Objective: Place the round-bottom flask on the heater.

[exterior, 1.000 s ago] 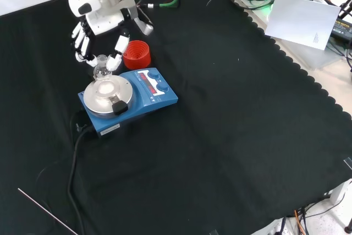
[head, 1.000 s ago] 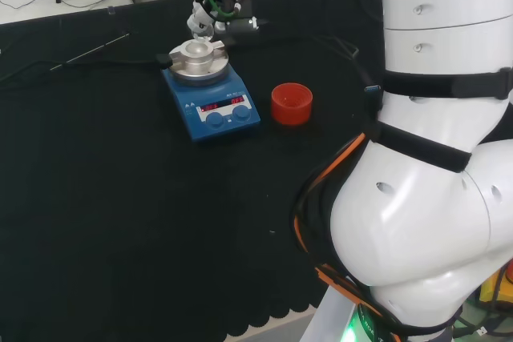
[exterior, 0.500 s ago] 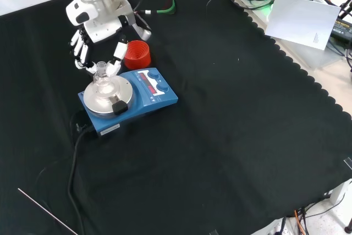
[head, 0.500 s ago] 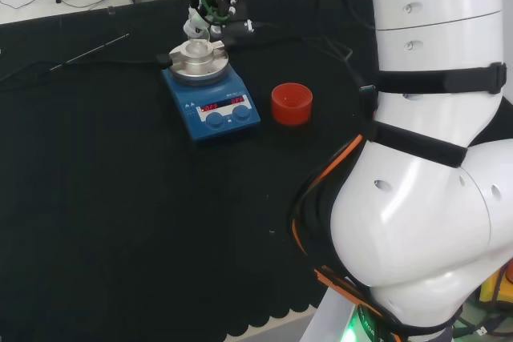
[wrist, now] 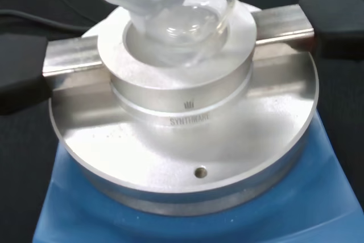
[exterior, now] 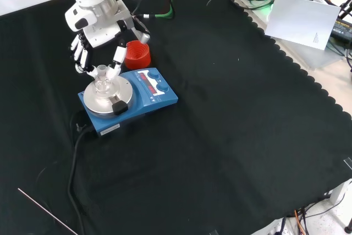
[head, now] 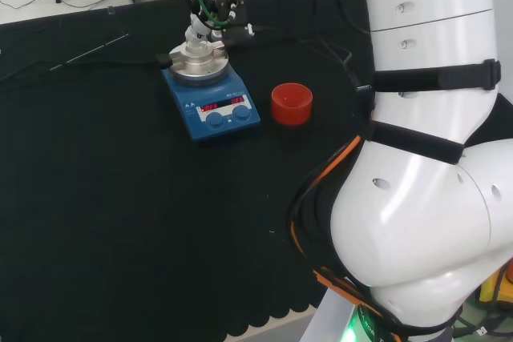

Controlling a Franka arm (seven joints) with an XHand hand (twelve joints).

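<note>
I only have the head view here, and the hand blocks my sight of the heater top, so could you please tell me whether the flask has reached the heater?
Observer: In the wrist view the round-bottom flask has its bulb in the round well of the heater's metal block.
Operator: Thank you. Is the hand holding it?
Observer: In the front view the hand has its fingers curled beside the flask's neck; whether they touch it I cannot tell.
Operator: Is the flask upright?
Observer: The front view shows its neck pointing about straight up above the heater.
</note>
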